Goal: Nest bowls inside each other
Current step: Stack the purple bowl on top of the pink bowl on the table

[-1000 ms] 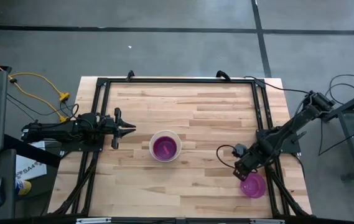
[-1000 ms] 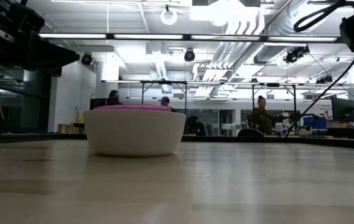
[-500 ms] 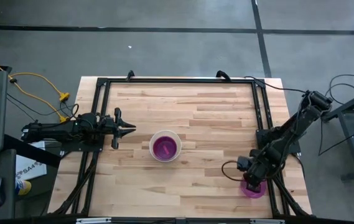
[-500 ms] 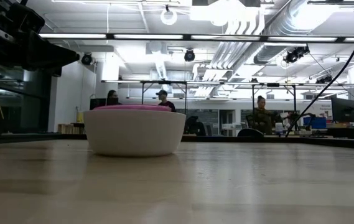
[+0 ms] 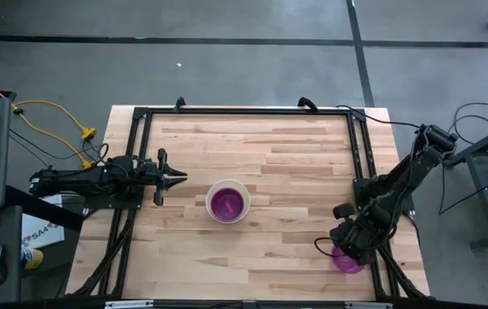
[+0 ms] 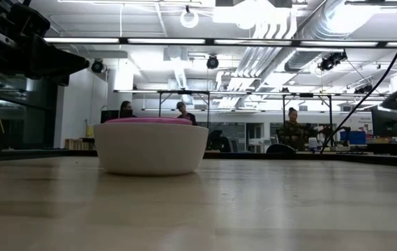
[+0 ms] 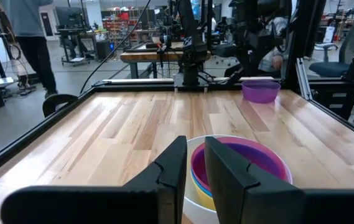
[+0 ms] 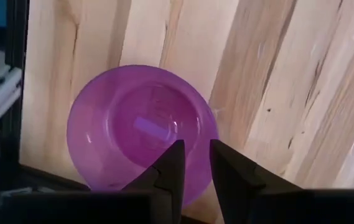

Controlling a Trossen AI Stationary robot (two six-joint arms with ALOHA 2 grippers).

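Two stacks of bowls show in the high view: a white bowl (image 5: 228, 201) sits near the middle of the worktop (image 5: 295, 146) with a pink-red bowl (image 5: 228, 204) nested inside, and a purple bowl (image 5: 347, 258) lies alone near the right edge toward the near right corner, partly under the right gripper (image 5: 352, 249) that hangs right over it. Left gripper (image 5: 177, 178) waits near the left edge, pointing at the white bowl, apart from it. Low view: white bowl (image 6: 151, 148) stands upright on the worktop (image 6: 254, 209), pink-red rim (image 6: 149, 120) just showing above its edge; people sit at benches in the room far behind; part of the left arm is dark at the upper left. Left wrist view: left gripper (image 7: 194, 163) has its fingers (image 7: 175, 165) set a narrow gap apart, holding nothing, just short of the white bowl (image 7: 192, 208); inside it a yellow bowl (image 7: 203, 191) and pink-red bowl (image 7: 251, 163) are nested; purple bowl (image 7: 260, 91) sits far across by the right arm's base; a person stands beyond the worktop at the far left. Right wrist view: right gripper (image 8: 195, 163) looks down on the purple bowl (image 8: 136, 130), upright and empty by the worktop edge; fingers (image 8: 173, 167) stand slightly parted over the bowl's rim, whether they touch it I cannot tell, nothing clearly gripped.
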